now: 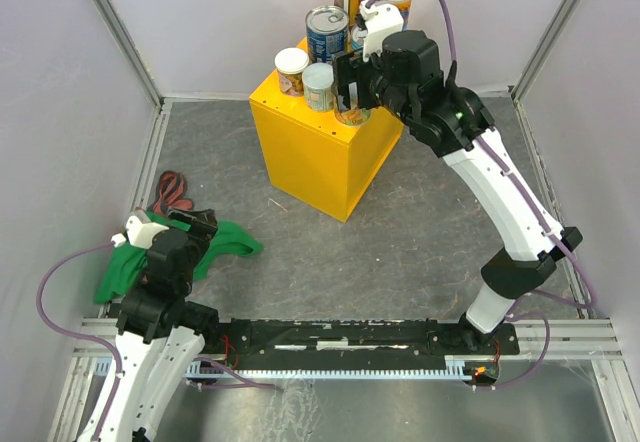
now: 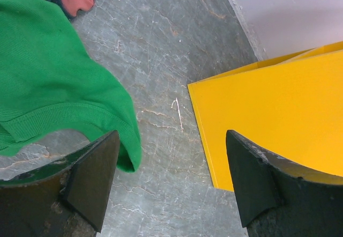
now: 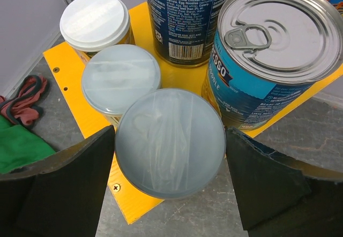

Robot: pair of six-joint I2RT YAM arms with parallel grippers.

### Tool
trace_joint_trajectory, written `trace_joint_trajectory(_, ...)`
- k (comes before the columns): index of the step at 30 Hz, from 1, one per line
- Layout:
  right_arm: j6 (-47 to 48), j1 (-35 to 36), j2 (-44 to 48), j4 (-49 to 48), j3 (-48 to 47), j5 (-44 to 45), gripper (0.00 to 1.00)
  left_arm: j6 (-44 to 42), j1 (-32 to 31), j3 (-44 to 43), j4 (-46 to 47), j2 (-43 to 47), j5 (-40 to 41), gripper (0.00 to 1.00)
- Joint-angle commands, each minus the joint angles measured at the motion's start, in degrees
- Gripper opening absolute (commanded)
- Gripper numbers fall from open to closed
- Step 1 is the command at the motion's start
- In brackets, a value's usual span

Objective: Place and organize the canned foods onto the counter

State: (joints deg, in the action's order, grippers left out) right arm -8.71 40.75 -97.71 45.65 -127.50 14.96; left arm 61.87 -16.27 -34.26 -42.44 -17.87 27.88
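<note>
The right hand (image 3: 170, 132), far nearer than the left hand (image 2: 171, 140), hangs directly over the upright short can (image 3: 170, 151) at the yellow table's (image 3: 67, 68) near-right edge, fingers apart on either side of it, not clamped.

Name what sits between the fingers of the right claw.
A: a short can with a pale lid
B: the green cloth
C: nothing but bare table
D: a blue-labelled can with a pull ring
A: in the right wrist view the right claw straddles a short pale-lidded can, which stands at a corner of the yellow counter.
</note>
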Motion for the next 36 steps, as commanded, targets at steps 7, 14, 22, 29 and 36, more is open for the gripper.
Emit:
trace_joint_trajectory(7, -0.3, -0.2, 10.7, -13.6, 6.9, -2.4, 0.89, 0.4, -0.2, -0.8, 2.8, -0.6, -0.3, 0.86)
trace_joint_trajectory(14, 0.3, -0.2, 20.9, -25.7, 23.1, 13.0, 0.89, 0.6, -0.2, -0.5, 2.2, -0.1, 0.0, 0.86)
trace_joint_trajectory(22, -4.3, -1.3, 29.1, -28.1, 44.2, 38.0, 0.92, 0.5, -0.2, 0.5, 2.7, 0.2, -0.4, 0.86)
trace_joint_trajectory(29, -26.1, -4.1, 32.3, -12.0, 60.1, 41.0, 0.99, -0.2, -0.2, 1.4, 4.7, -0.3, -0.4, 0.86)
trace_joint_trajectory(36, -47.2, -4.2, 26.7, 9.5, 63.7, 36.5, 0.99, -5.3, -0.2, 0.2, 5.1, -0.9, 2.5, 0.86)
